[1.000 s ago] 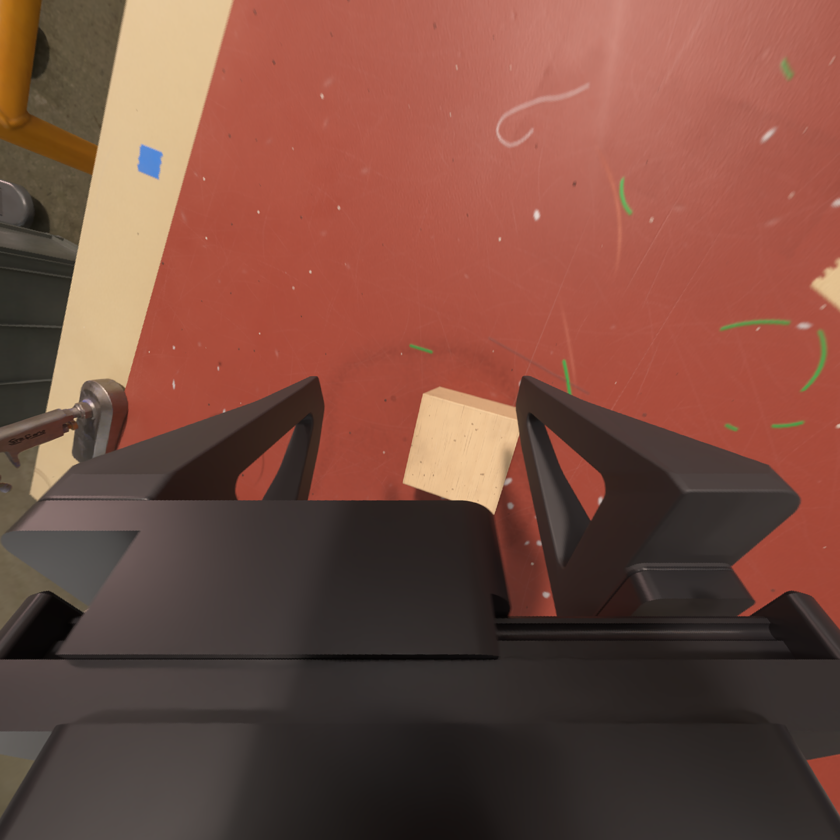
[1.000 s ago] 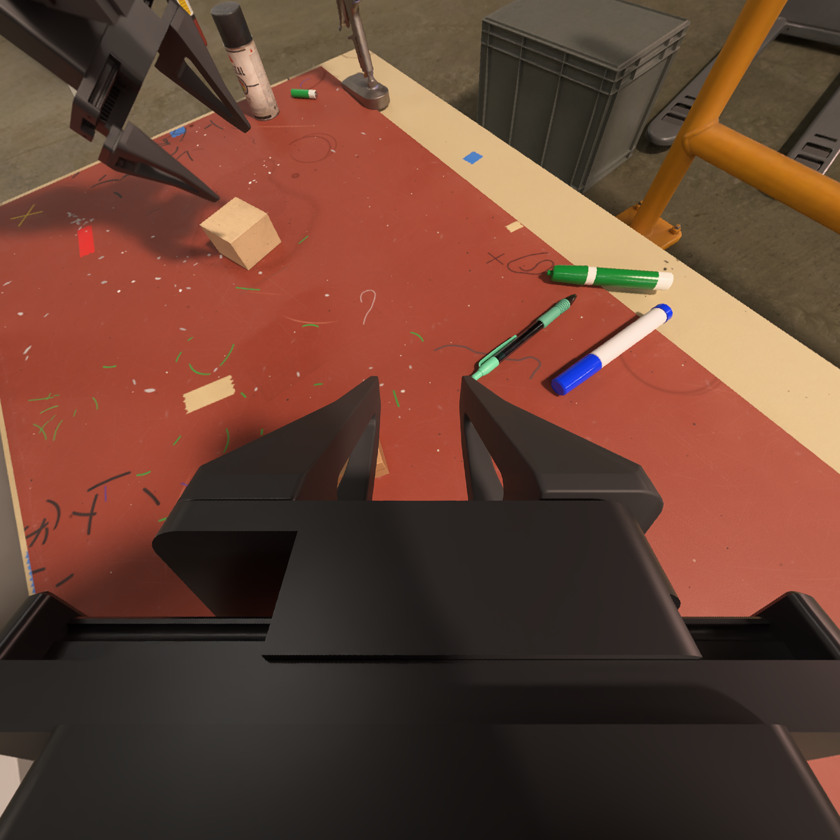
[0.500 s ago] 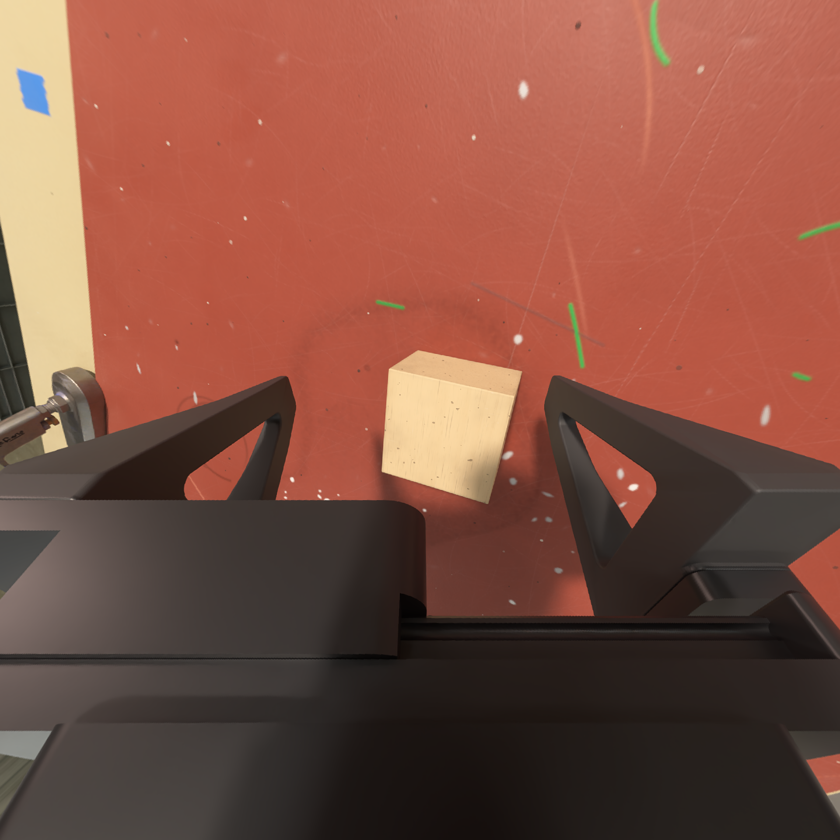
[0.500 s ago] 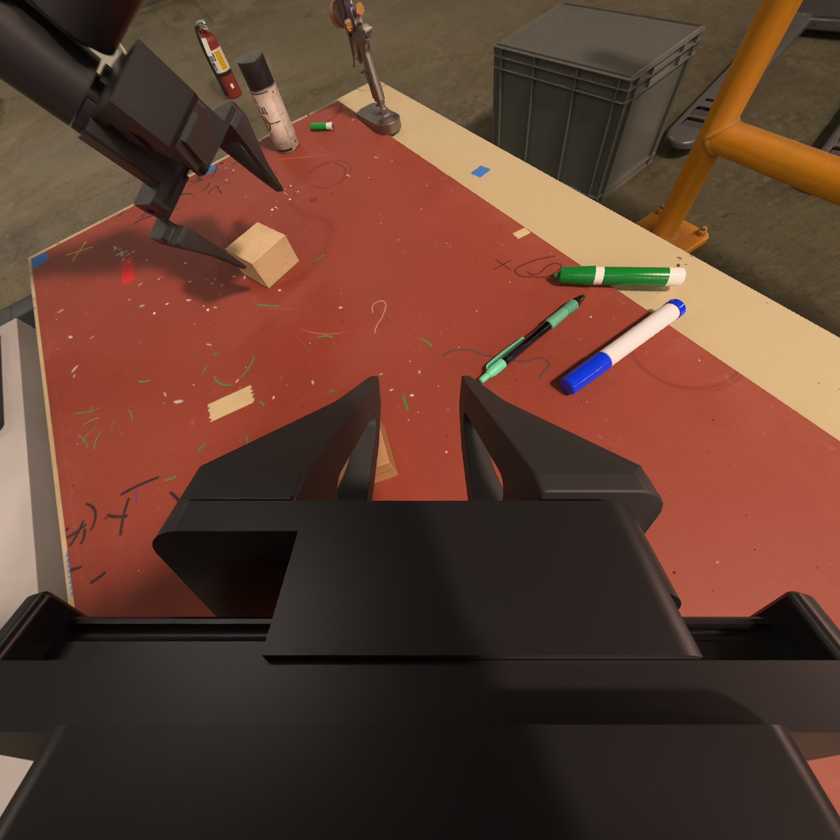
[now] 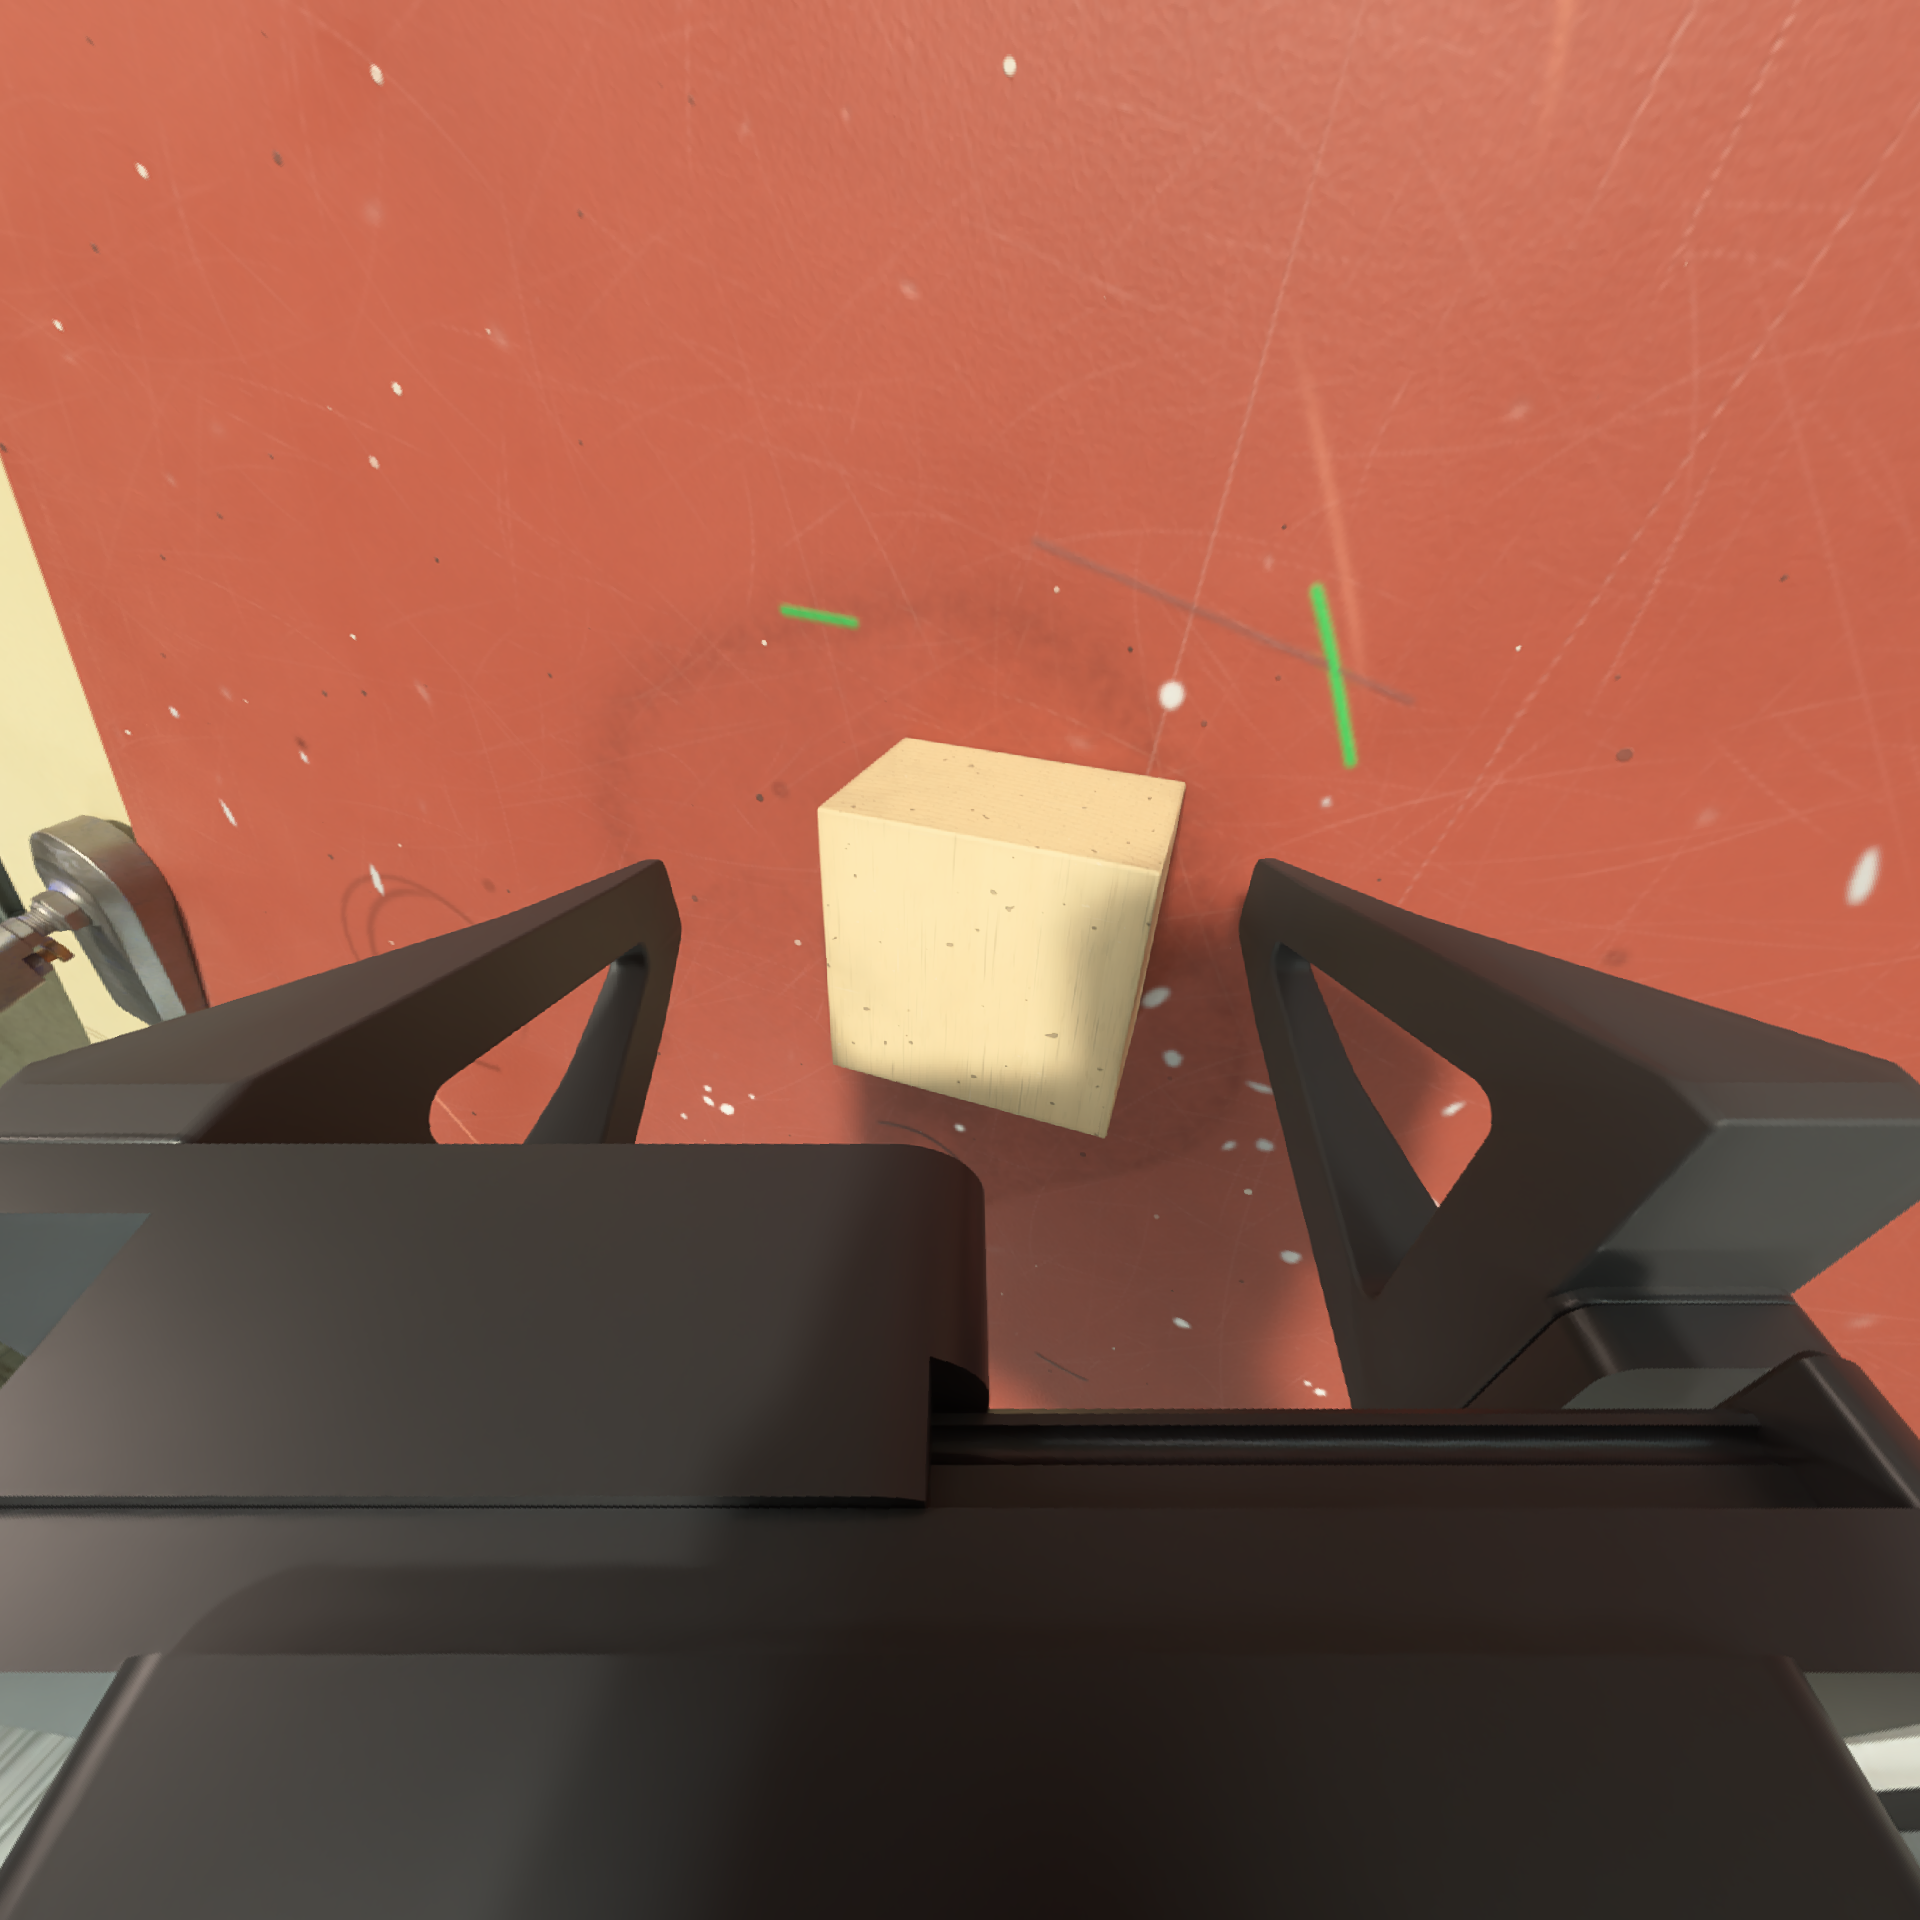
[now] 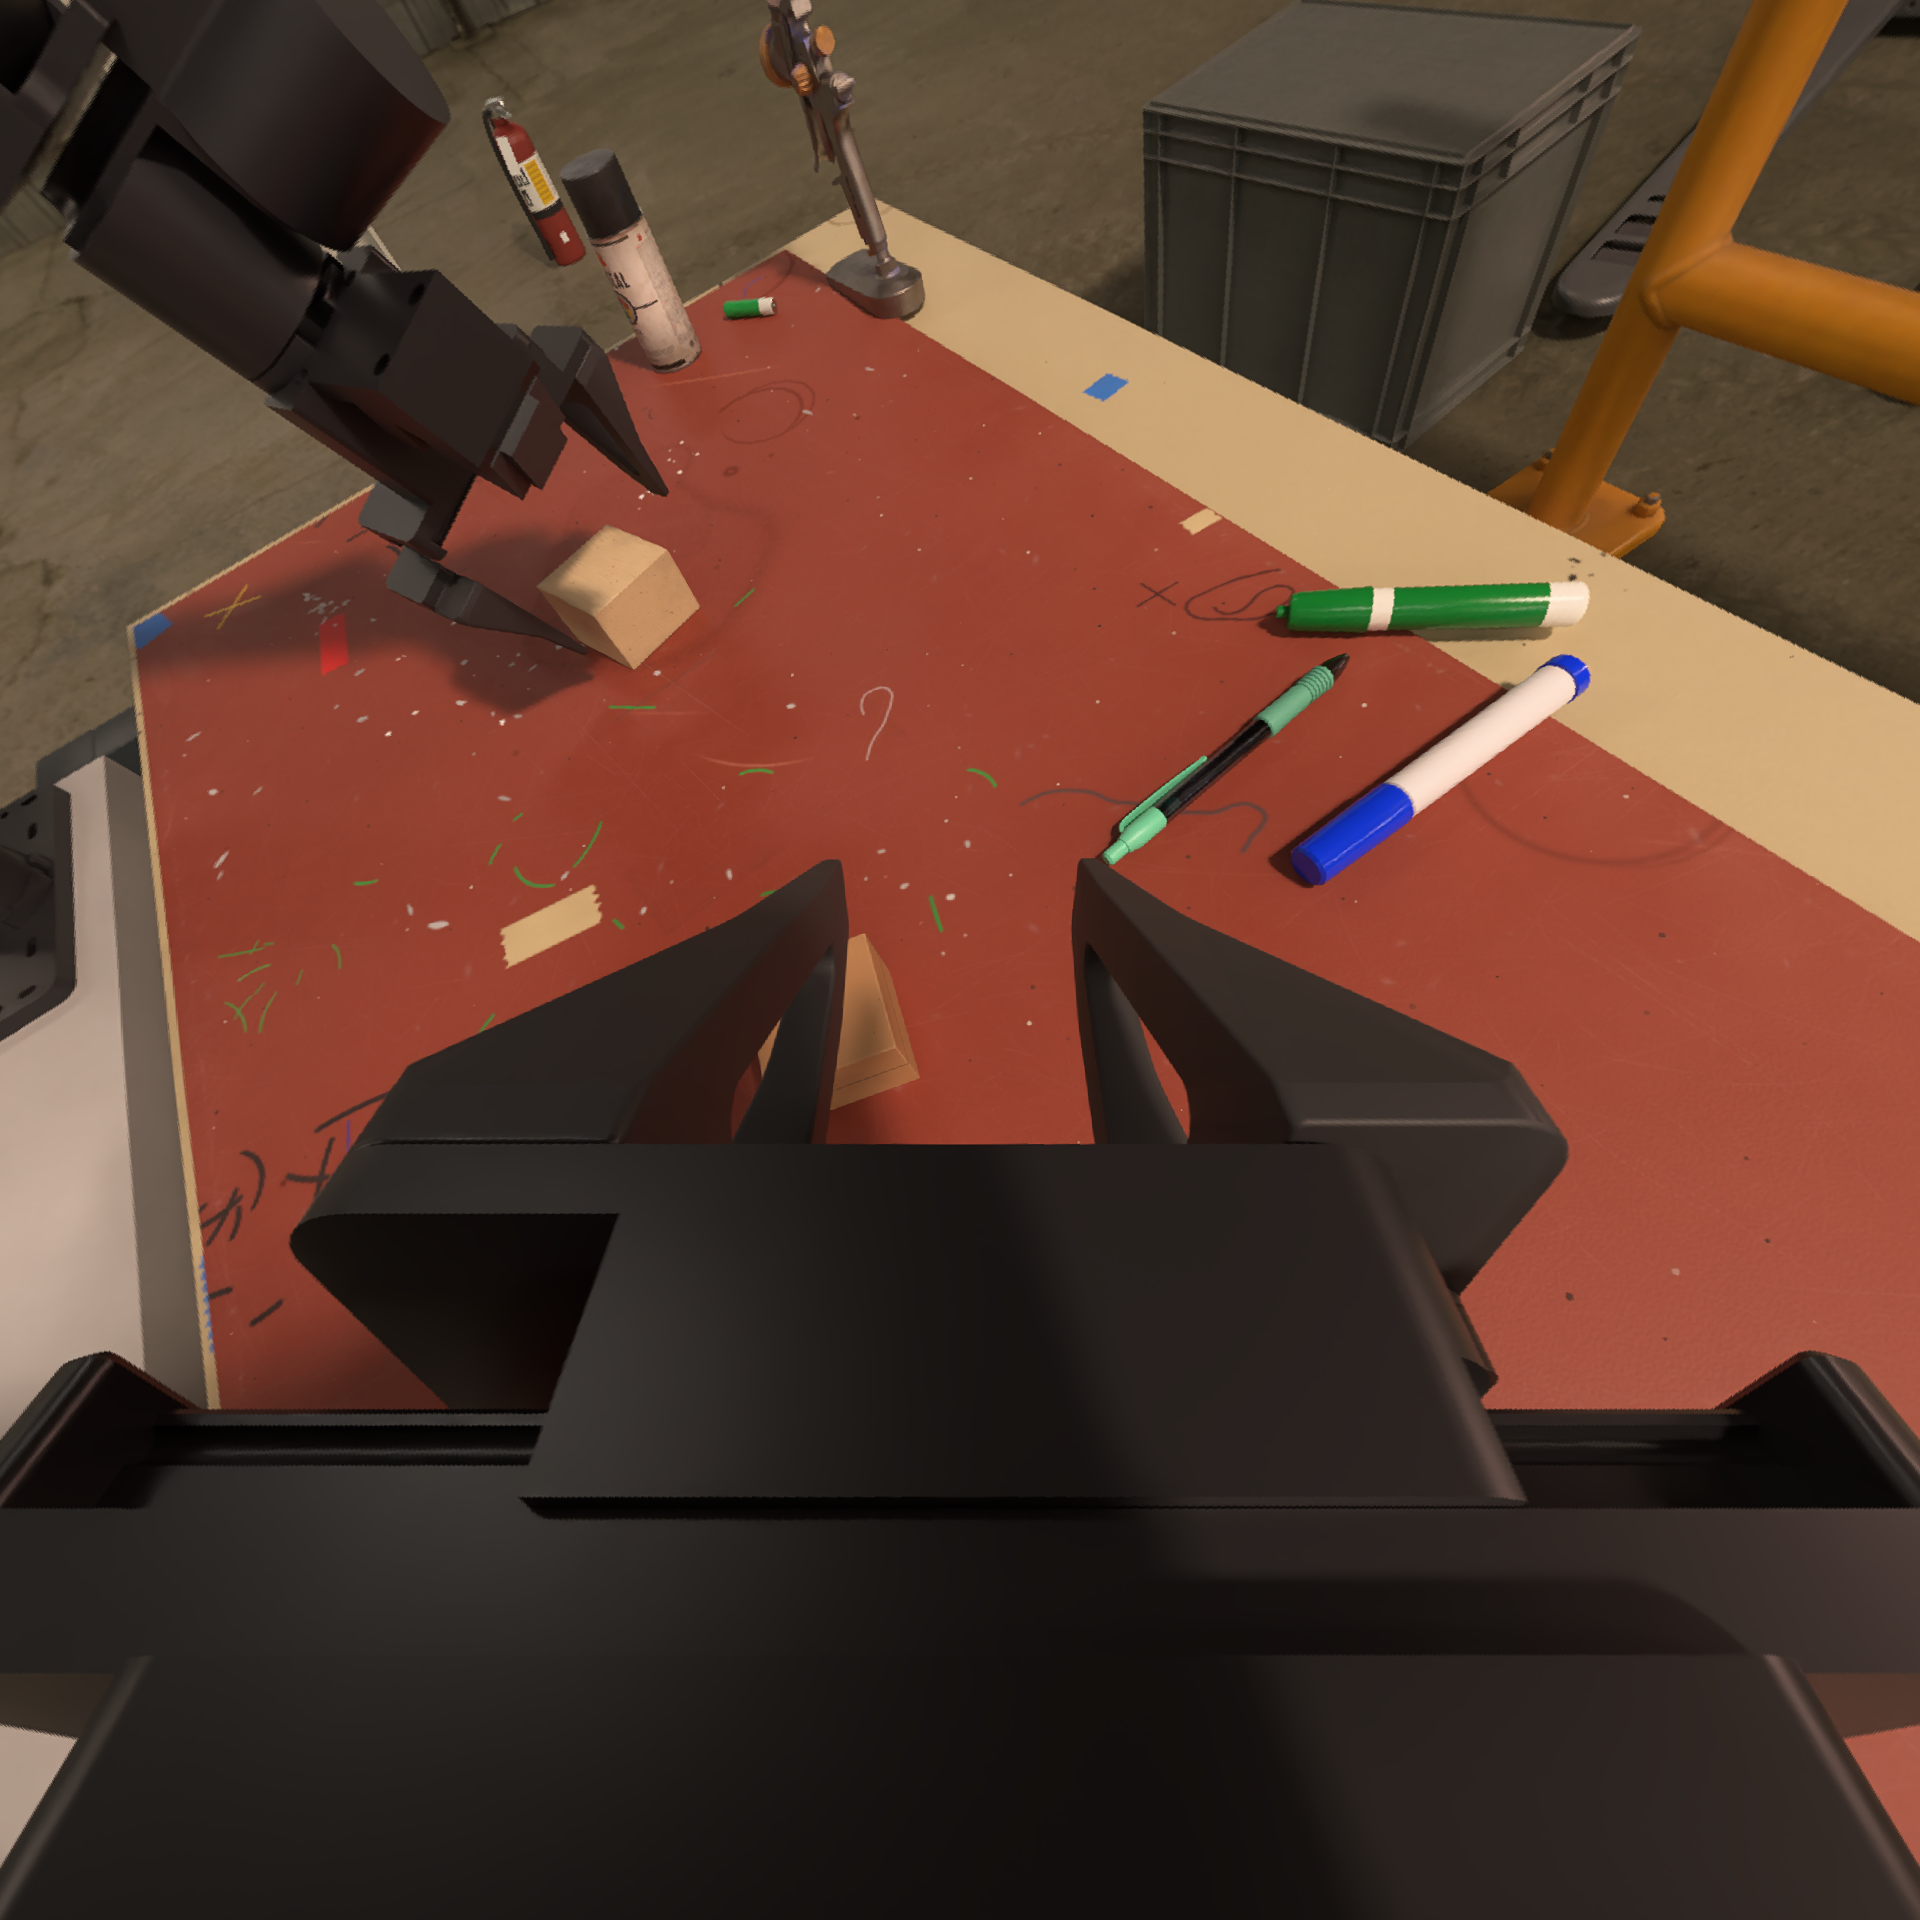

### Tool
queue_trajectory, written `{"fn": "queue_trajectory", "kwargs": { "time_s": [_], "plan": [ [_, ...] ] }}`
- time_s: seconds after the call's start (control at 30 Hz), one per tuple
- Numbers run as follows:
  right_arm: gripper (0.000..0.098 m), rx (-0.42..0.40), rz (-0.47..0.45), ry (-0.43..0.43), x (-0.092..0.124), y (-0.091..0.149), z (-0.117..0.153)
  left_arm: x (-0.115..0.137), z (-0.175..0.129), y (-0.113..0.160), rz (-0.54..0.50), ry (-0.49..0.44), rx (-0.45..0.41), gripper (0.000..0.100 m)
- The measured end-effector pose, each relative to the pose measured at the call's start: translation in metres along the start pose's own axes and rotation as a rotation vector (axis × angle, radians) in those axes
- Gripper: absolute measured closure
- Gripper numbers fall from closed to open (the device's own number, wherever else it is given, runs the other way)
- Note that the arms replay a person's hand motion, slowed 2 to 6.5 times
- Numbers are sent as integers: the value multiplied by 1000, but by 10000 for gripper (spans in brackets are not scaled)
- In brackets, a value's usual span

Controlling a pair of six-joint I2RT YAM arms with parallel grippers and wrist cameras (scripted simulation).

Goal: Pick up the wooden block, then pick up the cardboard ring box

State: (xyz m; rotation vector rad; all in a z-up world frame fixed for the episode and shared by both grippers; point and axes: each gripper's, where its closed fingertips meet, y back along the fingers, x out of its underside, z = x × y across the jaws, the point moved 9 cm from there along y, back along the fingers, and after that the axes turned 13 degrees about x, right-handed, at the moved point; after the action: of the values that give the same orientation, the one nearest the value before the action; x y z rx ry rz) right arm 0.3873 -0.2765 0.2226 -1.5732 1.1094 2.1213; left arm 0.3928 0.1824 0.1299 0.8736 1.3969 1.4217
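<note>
The wooden block is a pale cube on the red mat. My left gripper is open, with one finger on each side of the block and a gap on both sides. The right wrist view shows the same block between the left gripper's fingers. The cardboard ring box lies on the mat, low and tan, partly hidden behind my right gripper's left finger. My right gripper hovers above it, slightly open and empty.
A green marker, a green pen and a blue marker lie at the right. A spray can, a fire extinguisher and a spray gun stand are at the far edge. A grey crate and an orange frame stand beyond the table.
My left gripper has come down closer to the block, opened wider and centred the block between its fingers. The right gripper has drawn back a little; its finger gap is a little wider.
</note>
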Motion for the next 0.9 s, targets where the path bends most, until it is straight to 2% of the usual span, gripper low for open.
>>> {"fn": "queue_trajectory", "kwargs": {
  "time_s": [0.23,0.47,0.67,0.8,0.9],
  "plan": [
    [509,-20,8,-20,1,-2,-1,4,0,-5,49,2,6,146],
    [504,-27,25,-20,4,-5,-1,4,1,-13,96,-2,8,213],
    [492,-58,80,-12,10,-17,2,3,2,-20,133,-2,22,272],
    [422,-99,139,28,17,-29,10,4,2,-23,157,-1,25,295],
    [335,-130,192,100,23,-40,20,6,2,-25,178,0,23,314]
  ]
}}
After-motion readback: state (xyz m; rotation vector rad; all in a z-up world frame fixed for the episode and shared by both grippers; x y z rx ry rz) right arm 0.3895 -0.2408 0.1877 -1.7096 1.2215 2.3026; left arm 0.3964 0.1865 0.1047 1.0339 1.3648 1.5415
